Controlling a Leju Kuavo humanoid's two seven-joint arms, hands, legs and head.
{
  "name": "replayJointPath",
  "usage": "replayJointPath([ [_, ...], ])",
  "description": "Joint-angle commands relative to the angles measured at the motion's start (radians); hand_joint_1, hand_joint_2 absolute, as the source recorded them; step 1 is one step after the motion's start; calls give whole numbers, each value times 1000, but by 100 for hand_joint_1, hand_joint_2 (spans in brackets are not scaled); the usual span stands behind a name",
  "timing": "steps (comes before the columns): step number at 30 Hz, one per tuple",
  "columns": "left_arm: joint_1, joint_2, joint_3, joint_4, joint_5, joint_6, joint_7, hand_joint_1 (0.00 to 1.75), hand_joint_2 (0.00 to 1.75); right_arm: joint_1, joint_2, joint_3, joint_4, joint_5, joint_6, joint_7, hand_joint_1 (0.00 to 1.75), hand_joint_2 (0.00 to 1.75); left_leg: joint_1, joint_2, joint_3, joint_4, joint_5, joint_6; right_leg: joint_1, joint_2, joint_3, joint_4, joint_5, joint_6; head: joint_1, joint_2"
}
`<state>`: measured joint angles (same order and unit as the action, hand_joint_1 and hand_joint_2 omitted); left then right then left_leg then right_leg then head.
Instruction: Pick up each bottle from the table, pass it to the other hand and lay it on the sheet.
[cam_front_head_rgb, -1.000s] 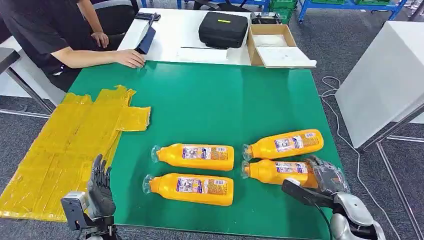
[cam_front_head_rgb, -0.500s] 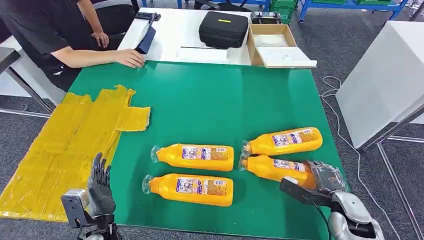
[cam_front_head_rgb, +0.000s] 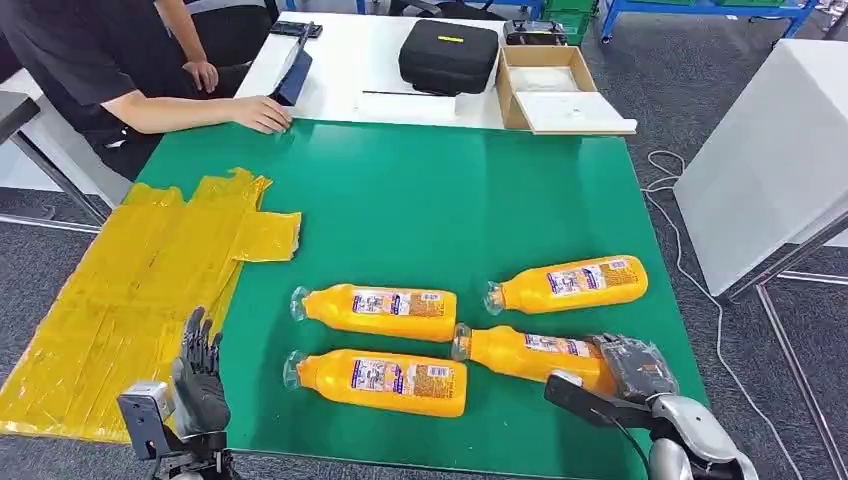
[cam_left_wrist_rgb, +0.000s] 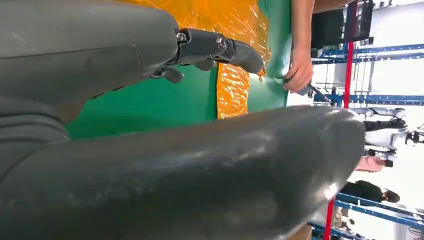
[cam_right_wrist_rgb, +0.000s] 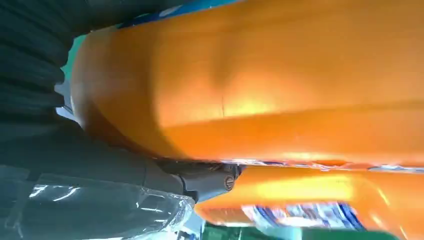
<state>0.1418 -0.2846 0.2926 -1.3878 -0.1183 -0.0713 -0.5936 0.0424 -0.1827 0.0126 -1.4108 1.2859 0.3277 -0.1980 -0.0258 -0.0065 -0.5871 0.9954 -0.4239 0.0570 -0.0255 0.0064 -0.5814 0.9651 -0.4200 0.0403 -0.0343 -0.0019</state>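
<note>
Several orange bottles lie on the green table. My right hand grips the base of one bottle, whose cap points left. In the right wrist view this bottle sits against the dark fingers, with another bottle beyond it. The other bottles lie at the right, in the middle and near the front edge. The yellow sheet covers the table's left side. My left hand is open and holds nothing, fingers up, at the front edge beside the sheet.
A person sits at the far left with a hand resting on the table's far edge. Behind the green table, a white table holds a black case and an open cardboard box. A white cabinet stands at the right.
My right hand has moved its bottle to the left and turned it slightly. The middle bottle has shifted a little left. My left hand has stayed put.
</note>
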Motion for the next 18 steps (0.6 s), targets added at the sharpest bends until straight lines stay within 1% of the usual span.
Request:
replayJointPath([
  [1,8,8,49,1,7,-46,-3,0,175,121,-196,-158,-459,-154,89,-72,175,175,-1,-3,-4,3,-1,-4,-1,-4,-3,3,-3,-2,0,0],
  [2,7,8,54,1,13,-60,-6,0,175,130,-218,-200,-505,-172,77,-86,175,175,-1,-5,-5,4,-2,-4,-1,-5,-3,4,-3,-2,0,0],
  [4,0,6,61,3,15,-70,-7,0,175,129,-250,-292,-578,-212,112,-111,173,175,0,-5,-5,6,-4,-7,0,-6,-2,4,-5,-4,0,0],
  [5,-1,6,61,3,15,-71,-7,0,175,124,-264,-315,-591,-224,130,-119,173,175,-2,-7,-7,5,-2,-4,-2,-7,-5,5,-4,-2,0,0],
  [6,-1,5,61,1,15,-76,-7,0,175,110,-287,-353,-604,-237,144,-123,173,175,-2,-6,-8,6,-2,-5,-2,-6,-7,5,-4,-3,0,0],
  [7,0,5,61,-2,16,-78,-7,0,175,100,-305,-380,-605,-258,158,-137,175,175,-5,-5,-9,3,0,-2,-5,-4,-9,4,-2,-1,0,0],
  [8,-1,2,66,-2,12,-82,-7,0,175,86,-322,-397,-603,-267,167,-135,171,175,-6,-6,-9,3,-1,-3,-6,-6,-8,4,-3,-1,-1,0],
  [9,2,1,66,-6,13,-84,-5,0,175,49,-340,-415,-588,-268,181,-137,175,175,-5,-5,-11,2,0,-1,-5,-5,-9,1,-2,1,0,0],
  [10,3,-1,68,-6,13,-88,-5,0,175,13,-345,-419,-569,-281,190,-147,171,175,-3,-4,-9,3,-1,-3,-3,-5,-7,1,-2,0,0,0],
  [11,3,-4,68,-3,13,-92,-6,0,175,-28,-348,-405,-541,-284,191,-148,171,175,-4,-2,-8,4,-1,-3,-4,-4,-7,2,-2,0,0,0],
  [13,2,-4,63,4,16,-102,-9,0,175,-76,-344,-375,-502,-283,184,-142,173,175,-5,0,-9,1,0,-1,-5,-1,-8,0,0,1,0,0],
  [14,0,-4,62,10,16,-104,-9,0,175,-88,-345,-355,-486,-277,173,-136,173,175,-4,0,-8,1,0,-2,-4,-1,-7,0,0,0,0,0],
  [15,0,-4,62,10,16,-104,-9,0,175,-88,-345,-355,-486,-277,173,-136,173,175,-5,0,-9,1,0,-1,-5,-1,-8,-1,1,2,-1,0],
  [16,-4,-2,58,15,20,-115,-13,0,175,-97,-346,-334,-471,-284,154,-134,173,175,-4,1,-7,0,0,-3,-4,-1,-5,-1,1,0,0,0],
  [17,-9,0,50,19,22,-125,-18,0,175,-132,-330,-308,-441,-289,142,-133,171,175,-4,-2,-8,0,1,-2,-4,-4,-6,-1,0,2,1,0],
  [18,-17,2,39,26,27,-134,-22,0,175,-185,-302,-254,-386,-278,104,-131,159,175,-3,-2,-6,0,1,-4,-3,-3,-4,-2,0,0,-1,0],
])
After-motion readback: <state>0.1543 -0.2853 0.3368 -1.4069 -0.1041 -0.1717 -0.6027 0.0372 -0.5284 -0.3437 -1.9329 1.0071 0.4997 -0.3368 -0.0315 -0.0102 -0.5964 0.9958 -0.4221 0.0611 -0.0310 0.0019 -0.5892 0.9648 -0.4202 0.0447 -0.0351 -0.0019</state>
